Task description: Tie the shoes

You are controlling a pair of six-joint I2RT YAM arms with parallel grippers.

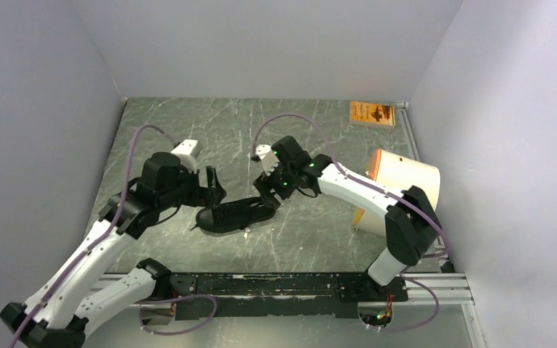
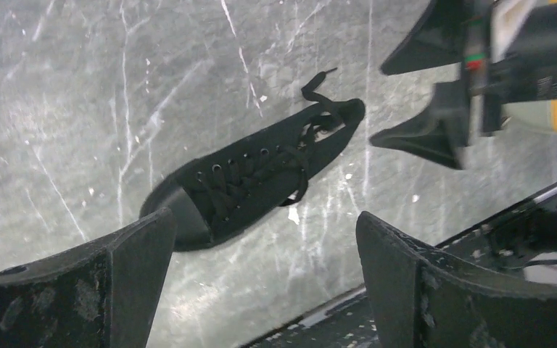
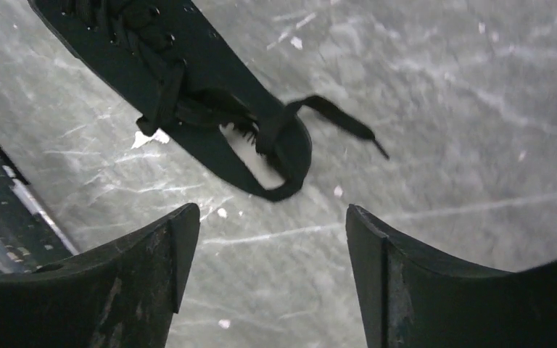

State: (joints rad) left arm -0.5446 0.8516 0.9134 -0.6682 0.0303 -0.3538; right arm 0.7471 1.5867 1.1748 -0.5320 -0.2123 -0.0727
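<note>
The black low-top shoe (image 1: 233,214) lies on the grey marbled table, toe to the left, heel to the right. In the left wrist view the shoe (image 2: 254,174) shows its laces loose, one lace end (image 2: 318,78) trailing past the heel. In the right wrist view the heel (image 3: 275,156) and a lace end (image 3: 348,123) show. My left gripper (image 1: 214,187) is open and empty, high above the toe; it also shows in its own view (image 2: 265,232). My right gripper (image 1: 270,194) is open and empty over the heel; it also shows in its own view (image 3: 272,217).
A cream-and-orange curved cylinder (image 1: 405,177) stands at the right by the right arm. An orange booklet (image 1: 372,113) lies at the back right. A black rail (image 1: 275,284) runs along the near edge.
</note>
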